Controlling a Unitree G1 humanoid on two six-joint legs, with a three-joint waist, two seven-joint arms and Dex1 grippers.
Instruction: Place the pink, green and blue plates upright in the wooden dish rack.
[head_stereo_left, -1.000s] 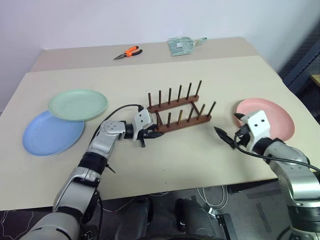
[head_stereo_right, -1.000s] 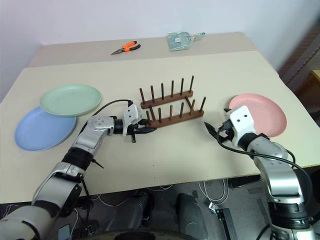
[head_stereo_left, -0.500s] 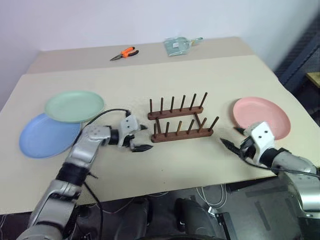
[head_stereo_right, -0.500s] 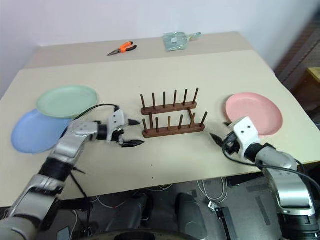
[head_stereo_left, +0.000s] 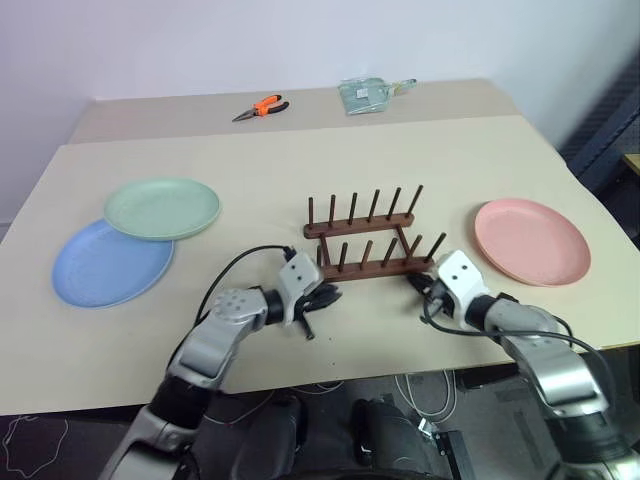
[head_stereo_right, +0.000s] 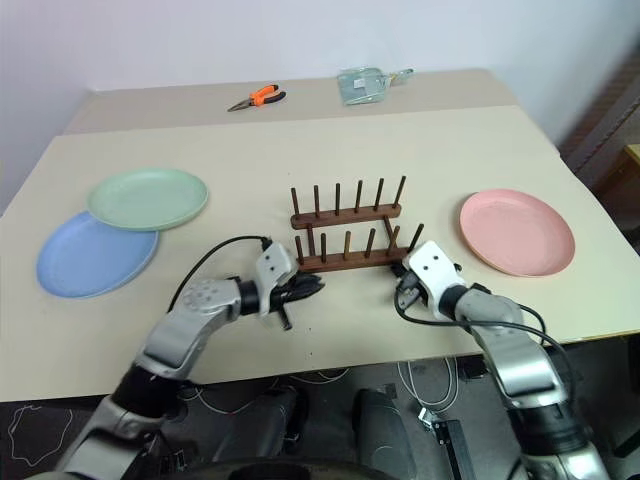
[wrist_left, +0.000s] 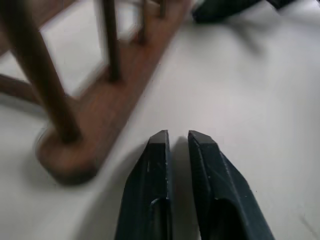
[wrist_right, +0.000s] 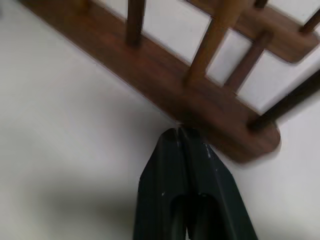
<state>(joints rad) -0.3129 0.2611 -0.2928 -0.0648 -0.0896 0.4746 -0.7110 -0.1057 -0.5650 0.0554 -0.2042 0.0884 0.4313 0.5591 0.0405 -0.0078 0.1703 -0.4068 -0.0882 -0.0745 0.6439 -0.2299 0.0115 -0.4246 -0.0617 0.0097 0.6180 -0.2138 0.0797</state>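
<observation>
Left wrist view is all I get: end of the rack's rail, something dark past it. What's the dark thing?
Observer: The right gripper, shut, at the other end of the wooden dish rack.
Operator: Any plates in the rack?
Observer: None. The pink plate lies flat on the table, to the right of the rack.
Operator: Green and blue?
Observer: Left of the rack, also flat. The green plate overlaps the far edge of the blue plate.
</observation>
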